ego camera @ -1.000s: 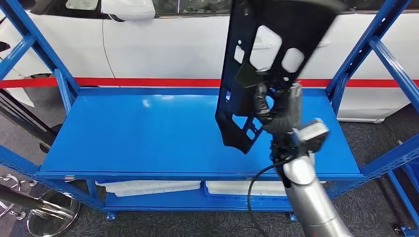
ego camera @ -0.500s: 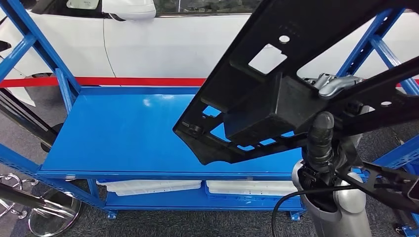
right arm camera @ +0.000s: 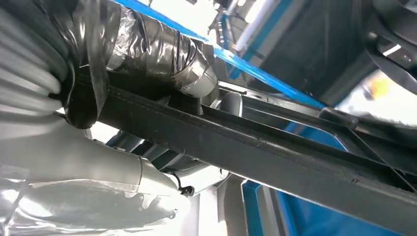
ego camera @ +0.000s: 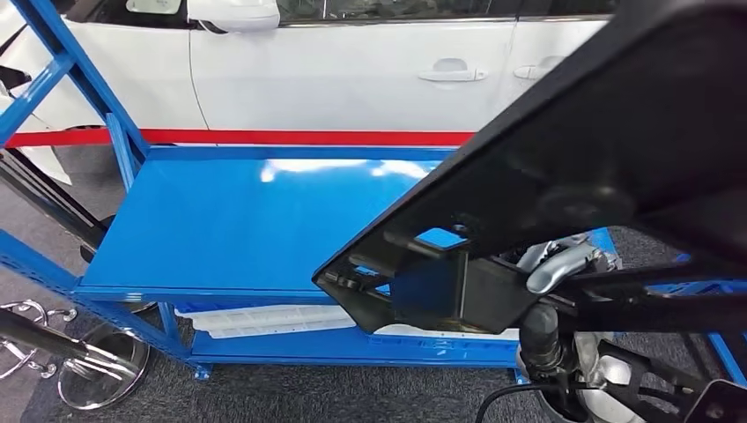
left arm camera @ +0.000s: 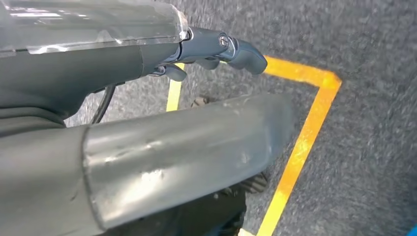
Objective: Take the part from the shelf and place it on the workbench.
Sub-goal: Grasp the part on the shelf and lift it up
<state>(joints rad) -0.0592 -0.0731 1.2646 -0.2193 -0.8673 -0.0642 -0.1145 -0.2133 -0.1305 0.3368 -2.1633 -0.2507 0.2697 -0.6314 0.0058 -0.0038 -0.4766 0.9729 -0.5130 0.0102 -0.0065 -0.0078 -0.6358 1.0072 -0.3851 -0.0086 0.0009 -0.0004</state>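
Nearest the camera: big black plastic part [ego camera: 608,150], clamped in the right hand [right arm camera: 147,73], lifted and swung in close, hanging well clear of the shelf and blotting out that whole side of the head view. Wrist shot from that side has the taped thumb wrapped over one of the part's black ribs, so firmly gripping, not just touching. Left hand [left arm camera: 211,49] dangling low, away from the shelf, over grey carpet with a yellow floor line [left arm camera: 300,142]; nothing in it, fingers loosely apart, so basically idle. Further back, the shelf's blue top deck, bare and glossy, with white trays [ego camera: 264,319] on the deck under it. Behind the shelf, a red strip [ego camera: 308,137] and then a white car [ego camera: 352,70]. Progress-wise, looks like the pick is done: part off the shelf and in the air. Still left, by the look of it: turning toward the workbench, carrying the thing over, setting it down. No workbench anywhere around the shelf, so probably a fair bit to go.
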